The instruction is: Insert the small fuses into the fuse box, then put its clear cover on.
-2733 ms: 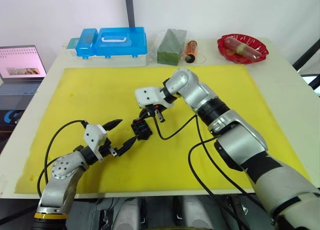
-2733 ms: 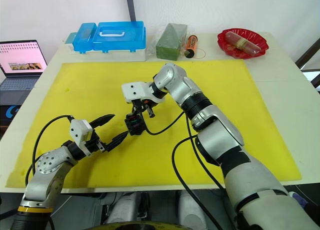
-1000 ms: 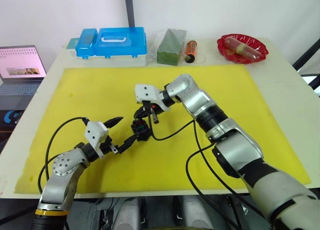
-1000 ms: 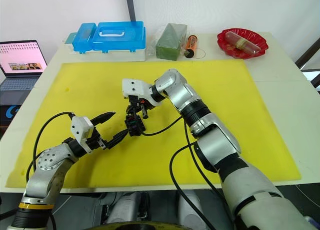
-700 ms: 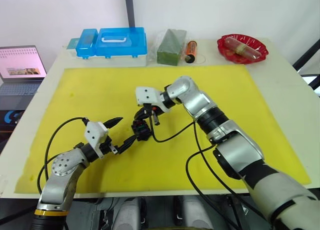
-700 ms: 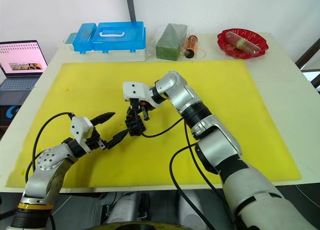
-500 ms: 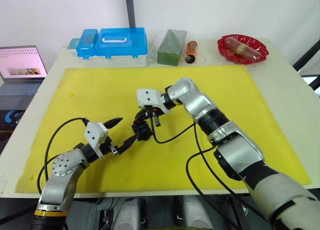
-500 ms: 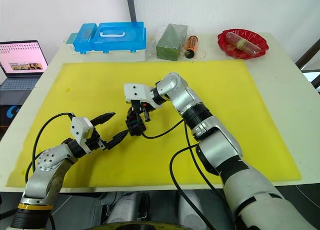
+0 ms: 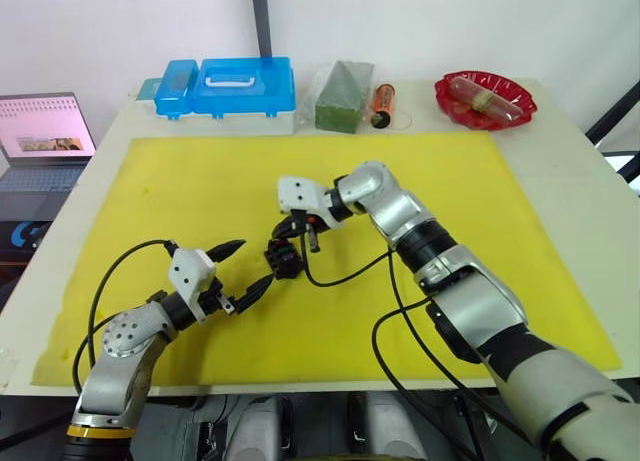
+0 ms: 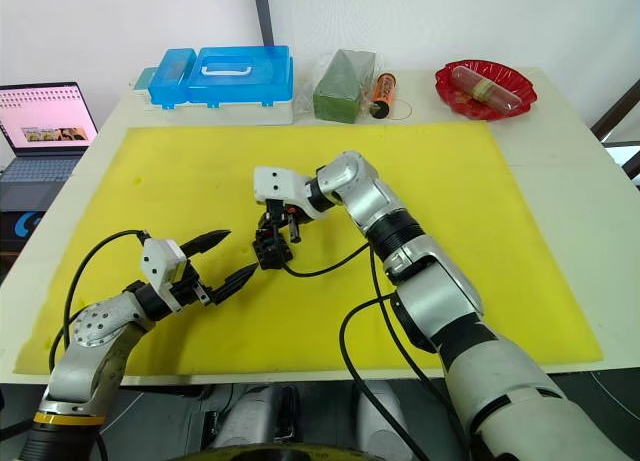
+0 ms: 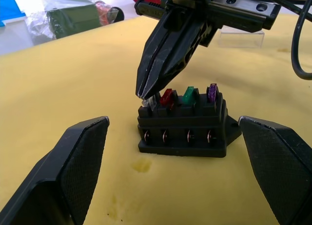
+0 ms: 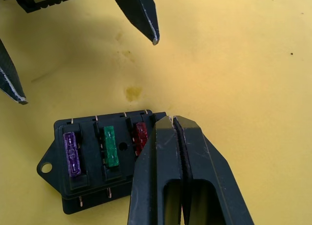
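Observation:
The black fuse box [image 11: 183,123] sits mid-mat on the yellow mat [image 9: 180,181]. A purple fuse [image 11: 212,92], a green fuse [image 11: 188,94] and a red fuse [image 11: 167,96] stand in its slots. A pale fuse [image 11: 148,103] sits at the end slot. My right gripper [image 11: 142,93] is shut, its tip pressed on that pale fuse. My left gripper [image 9: 243,266] is open just left of the box, touching nothing. A small clear cover [image 11: 241,38] lies on the mat beyond the box.
Along the table's back edge stand a blue case [image 9: 225,84], a green block [image 9: 343,94], an orange cylinder [image 9: 381,103] and a red bowl [image 9: 485,98]. A laptop [image 9: 40,141] sits off the table's left side.
My right gripper has shifted slightly right and settled on the box's end slot. The left gripper and the box have stayed in place.

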`<control>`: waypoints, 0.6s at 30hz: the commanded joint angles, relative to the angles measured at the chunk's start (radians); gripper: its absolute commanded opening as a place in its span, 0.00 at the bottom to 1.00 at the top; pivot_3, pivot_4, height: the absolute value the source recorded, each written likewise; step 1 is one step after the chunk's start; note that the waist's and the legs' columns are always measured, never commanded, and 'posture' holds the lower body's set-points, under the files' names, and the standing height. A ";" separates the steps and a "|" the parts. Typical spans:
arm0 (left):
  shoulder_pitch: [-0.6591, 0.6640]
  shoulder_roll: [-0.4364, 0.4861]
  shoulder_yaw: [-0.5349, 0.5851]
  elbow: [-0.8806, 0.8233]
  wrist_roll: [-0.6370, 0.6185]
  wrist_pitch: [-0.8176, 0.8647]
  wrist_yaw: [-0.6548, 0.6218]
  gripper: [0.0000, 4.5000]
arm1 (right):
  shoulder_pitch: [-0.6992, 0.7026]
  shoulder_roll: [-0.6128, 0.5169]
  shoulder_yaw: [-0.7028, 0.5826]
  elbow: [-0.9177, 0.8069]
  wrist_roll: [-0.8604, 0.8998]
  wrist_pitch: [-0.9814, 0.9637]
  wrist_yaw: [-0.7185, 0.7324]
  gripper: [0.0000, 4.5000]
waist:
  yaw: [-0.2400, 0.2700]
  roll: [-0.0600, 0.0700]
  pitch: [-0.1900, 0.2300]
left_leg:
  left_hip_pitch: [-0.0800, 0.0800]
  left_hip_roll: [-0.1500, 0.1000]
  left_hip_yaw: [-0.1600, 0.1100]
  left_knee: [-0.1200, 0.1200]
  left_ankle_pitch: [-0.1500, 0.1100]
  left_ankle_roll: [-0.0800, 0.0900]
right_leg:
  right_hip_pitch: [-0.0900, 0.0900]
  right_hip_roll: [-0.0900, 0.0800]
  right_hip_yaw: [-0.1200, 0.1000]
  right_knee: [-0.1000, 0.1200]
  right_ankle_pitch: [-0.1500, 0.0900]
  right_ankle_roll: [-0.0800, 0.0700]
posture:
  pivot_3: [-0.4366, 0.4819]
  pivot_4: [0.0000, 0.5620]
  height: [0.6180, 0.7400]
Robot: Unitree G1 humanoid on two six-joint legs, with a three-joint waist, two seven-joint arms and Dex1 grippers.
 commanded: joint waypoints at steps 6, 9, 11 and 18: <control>0.000 0.032 0.049 -0.021 -0.033 -0.031 -0.039 1.00 | 0.049 -0.017 -0.153 -0.399 0.159 0.225 -0.071 0.01 | -0.001 0.000 0.000 | -0.006 0.000 0.000 0.000 0.000 -0.001 | -0.006 0.000 0.000 0.001 0.001 0.002 | 0.48 0.27 1.00; -0.018 0.042 0.069 -0.011 -0.048 -0.027 -0.052 1.00 | 0.078 -0.032 -0.191 -0.531 0.203 0.342 -0.114 0.01 | -0.001 0.000 0.000 | -0.006 0.000 0.000 -0.001 0.000 -0.001 | -0.007 0.000 -0.001 0.000 0.001 0.002 | 0.48 0.27 1.00; -0.044 0.056 0.098 0.002 -0.069 -0.020 -0.057 1.00 | 0.118 -0.055 -0.241 -0.638 0.240 0.451 -0.164 0.01 | 0.003 0.000 0.000 | -0.006 0.000 0.000 -0.001 0.000 -0.001 | -0.007 0.000 -0.001 0.000 0.001 0.002 | 0.48 0.27 1.00; -0.158 0.122 0.226 0.133 -0.087 0.026 -0.007 1.00 | 0.333 -0.267 -0.412 -0.868 0.249 0.555 -0.336 0.35 | 0.028 0.000 0.000 | -0.006 0.000 -0.001 0.001 0.000 -0.001 | -0.005 -0.001 -0.002 -0.001 0.000 -0.001 | 0.48 0.27 1.00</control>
